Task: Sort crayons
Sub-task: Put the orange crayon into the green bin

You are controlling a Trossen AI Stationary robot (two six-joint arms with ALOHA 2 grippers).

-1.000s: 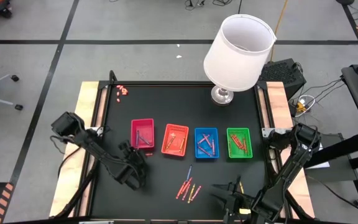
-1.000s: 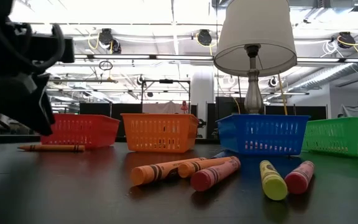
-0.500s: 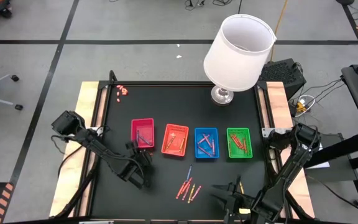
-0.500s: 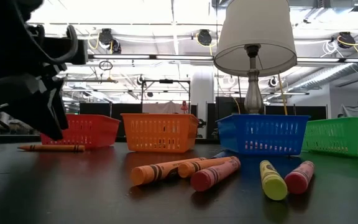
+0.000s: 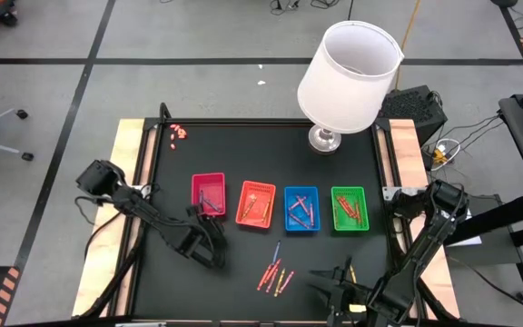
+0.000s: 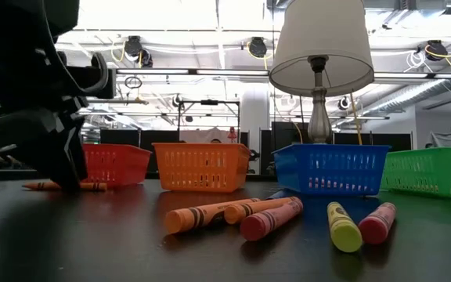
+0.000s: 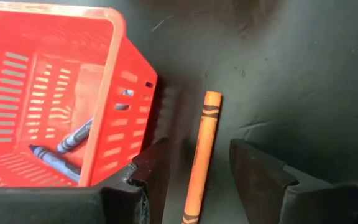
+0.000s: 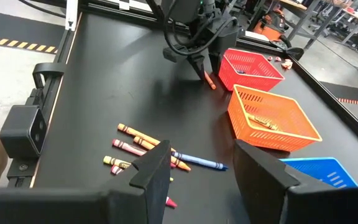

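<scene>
An orange crayon [image 7: 205, 124] lies flat on the black table beside the red tray [image 7: 123, 93]. My left gripper [image 7: 199, 146] is open and low over it, one finger on each side, touching nothing; it also shows in the high view [image 5: 209, 247] and the low view [image 6: 53, 149]. Several loose crayons [image 5: 275, 270] lie near the table's front middle. Red [image 5: 208, 194], orange [image 5: 256, 204], blue [image 5: 301, 209] and green [image 5: 350, 208] trays stand in a row and hold crayons. My right gripper [image 8: 202, 155] waits open at the front edge [image 5: 334, 283].
A lamp with a white shade [image 5: 348, 77] stands at the table's far right, its base [image 5: 323, 138] behind the blue tray. Tiny pink-red bits [image 5: 179, 133] lie at the far left corner. Bare table lies left of the loose crayons.
My left gripper has gone down toward the table and a little toward its right edge, coming over the orange crayon beside the red tray. The crayon has stayed where it was.
</scene>
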